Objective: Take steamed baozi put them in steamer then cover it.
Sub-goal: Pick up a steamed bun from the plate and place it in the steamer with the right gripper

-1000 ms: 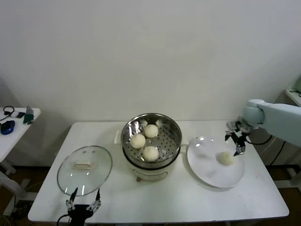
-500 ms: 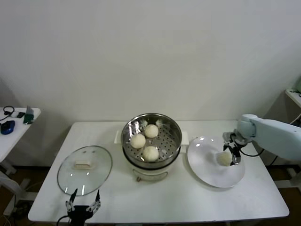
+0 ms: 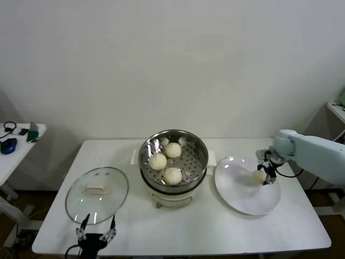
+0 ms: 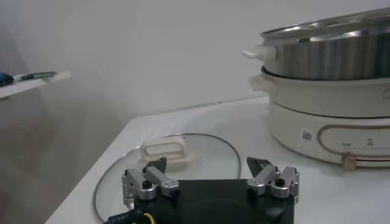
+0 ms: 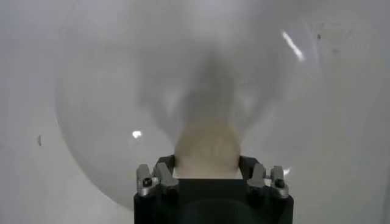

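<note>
**Right gripper clamping the last baozi over the plate**

Operator, your right gripper is sitting at the right of the head frame, over the far right part of the white plate, and its fingers are pressing in on both sides of the fourth steamed baozi. In the right wrist view that bun is filling the gap between the jaws, with the plate's glossy surface spreading out behind it; you cannot tell from these views whether the bun is touching the plate.

Three baozi are lying in the steamer at the centre of the head frame, on its perforated floor, one toward the near side, one at left and one toward the back. The steamer is standing uncovered on its white cooker base.

The glass cover is resting flat on the white table at lower left, handle up, well apart from the steamer. Your left gripper is waiting just beside the cover's near edge at the bottom of the frame, jaws spread and grasping nothing.
</note>
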